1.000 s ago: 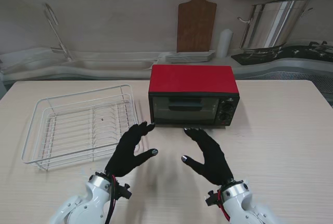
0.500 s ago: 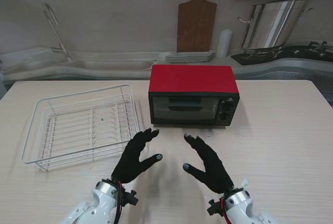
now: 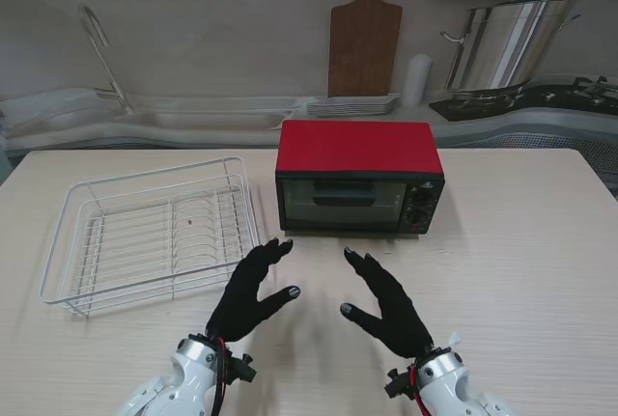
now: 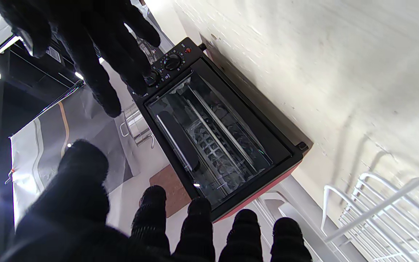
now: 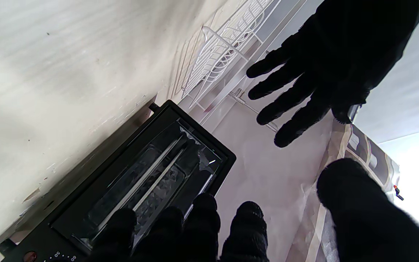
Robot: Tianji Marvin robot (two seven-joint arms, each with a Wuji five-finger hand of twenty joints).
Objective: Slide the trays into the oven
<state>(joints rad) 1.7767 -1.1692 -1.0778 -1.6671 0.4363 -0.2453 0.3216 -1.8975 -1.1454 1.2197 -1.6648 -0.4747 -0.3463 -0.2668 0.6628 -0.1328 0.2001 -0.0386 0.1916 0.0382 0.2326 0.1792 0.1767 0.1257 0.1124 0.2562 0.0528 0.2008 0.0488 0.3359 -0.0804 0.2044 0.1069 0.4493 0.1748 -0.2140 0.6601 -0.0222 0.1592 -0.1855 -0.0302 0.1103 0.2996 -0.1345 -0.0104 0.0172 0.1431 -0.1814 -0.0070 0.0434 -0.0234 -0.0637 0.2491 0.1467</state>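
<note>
The red oven (image 3: 358, 175) stands at the table's middle with its dark glass door shut. Through the glass (image 4: 209, 143) I see metal racks and a foil-like tray inside, and the same in the right wrist view (image 5: 147, 182). My left hand (image 3: 251, 286) and right hand (image 3: 386, 302), both in black gloves, hover open over the table in front of the oven, palms facing each other, holding nothing. Neither touches the oven. Its knobs (image 3: 421, 206) sit on the right of the door.
A white wire dish rack (image 3: 145, 233) lies to the left of the oven, close to my left hand. Behind the table run a counter with a wooden board (image 3: 364, 40), stacked plates (image 3: 353, 104) and a steel pot (image 3: 502, 44).
Both hands drew back from the oven toward me over the first half second, then stayed almost still. The oven and rack have not moved.
</note>
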